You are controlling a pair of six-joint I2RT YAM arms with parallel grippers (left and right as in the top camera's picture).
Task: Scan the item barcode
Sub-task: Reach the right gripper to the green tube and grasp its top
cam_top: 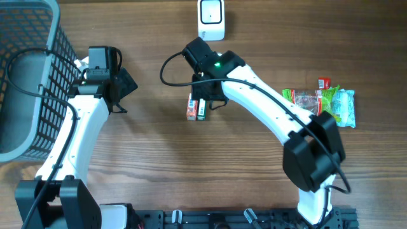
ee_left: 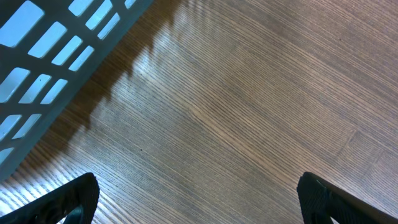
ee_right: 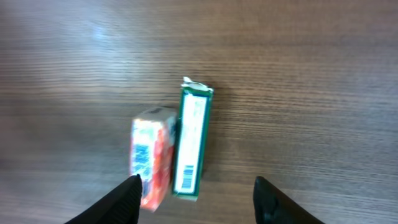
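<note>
My right gripper (ee_right: 198, 200) hung with jaws apart and empty over the green box (ee_right: 192, 145) and orange packet (ee_right: 152, 163), which lay touching on my side of the scanner (cam_top: 210, 19). Left of the scanner, my left gripper (ee_left: 199, 198) stood wide open beside the basket (cam_top: 25, 76).

Bright, even light; basket (ee_left: 93, 62) casts soft shadow; right-wrist view blurred.

Bare surface (cam_top: 159, 165) lies open across the front and left of centre. The basket (cam_top: 25, 76) walls off the left rear, near the left pincer (ee_left: 198, 198). An orange box (cam_top: 191, 109) and a green box (cam_top: 201, 109), touching, sit mid-surface just by the spread right pincer (cam_top: 213, 102). The scanner (cam_top: 211, 19) occupies the rear, snack packets (cam_top: 324, 102) the right.
</note>
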